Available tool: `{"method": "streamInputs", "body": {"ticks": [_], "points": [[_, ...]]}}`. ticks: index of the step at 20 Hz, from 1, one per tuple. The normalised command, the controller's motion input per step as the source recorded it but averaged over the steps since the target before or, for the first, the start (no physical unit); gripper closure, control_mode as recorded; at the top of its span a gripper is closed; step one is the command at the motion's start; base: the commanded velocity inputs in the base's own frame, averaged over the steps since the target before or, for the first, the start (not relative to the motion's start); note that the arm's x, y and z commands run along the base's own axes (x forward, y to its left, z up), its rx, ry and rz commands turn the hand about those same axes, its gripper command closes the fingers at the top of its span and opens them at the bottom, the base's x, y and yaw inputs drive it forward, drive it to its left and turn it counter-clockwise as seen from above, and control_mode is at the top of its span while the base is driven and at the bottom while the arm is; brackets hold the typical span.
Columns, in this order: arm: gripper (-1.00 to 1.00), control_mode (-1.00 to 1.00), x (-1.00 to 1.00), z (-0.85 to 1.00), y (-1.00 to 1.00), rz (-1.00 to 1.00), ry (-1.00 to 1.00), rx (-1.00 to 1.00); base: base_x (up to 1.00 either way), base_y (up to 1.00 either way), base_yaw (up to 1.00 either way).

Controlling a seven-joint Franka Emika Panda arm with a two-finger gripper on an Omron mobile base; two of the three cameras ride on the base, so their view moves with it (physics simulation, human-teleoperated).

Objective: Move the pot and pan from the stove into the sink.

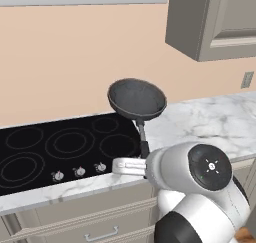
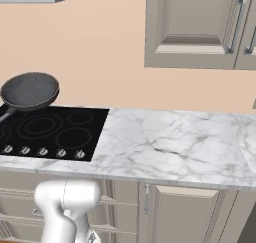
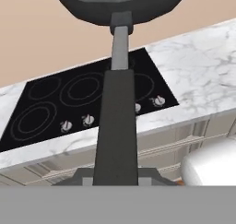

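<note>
Gripper (image 3: 115, 179) clamped on the long handle of the pan (image 1: 137, 99), lifted clear above the stove (image 1: 60, 149) at its right back corner, marble counter (image 2: 175, 142) beside it, sink drop not yet done.

We are seeing a round dark-grey metal pan (image 1: 136, 98), a flat black ring-marked glass stove (image 1: 60, 149), and grey-veined white marble counter (image 2: 175, 142), perhaps faintly beige.

Both base views flank the stove (image 1: 60, 147); the hand view overlooks it.
</note>
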Motion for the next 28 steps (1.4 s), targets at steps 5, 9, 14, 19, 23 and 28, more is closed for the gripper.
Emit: {"method": "streamInputs", "body": {"ticks": [5,9,14,19,23,28], "points": [[1.0,1.0,-0.08,-0.03,0.0,0.0,0.0,0.0,-0.26,-0.05,0.0],[1.0,1.0,0.0,0.0,0.0,0.0,0.0,0.0,-0.75,-0.21,0.0],[1.0,1.0,0.0,0.0,0.0,0.0,0.0,0.0,-0.55,-0.26,-0.05],[1.0,1.0,0.0,0.0,0.0,0.0,0.0,0.0,-0.2,-0.26,-0.36],[1.0,1.0,0.0,0.0,0.0,0.0,0.0,0.0,0.0,-0.19,-0.44],[1.0,1.0,0.0,0.0,0.0,0.0,0.0,0.0,0.0,-0.11,-0.48]]}}
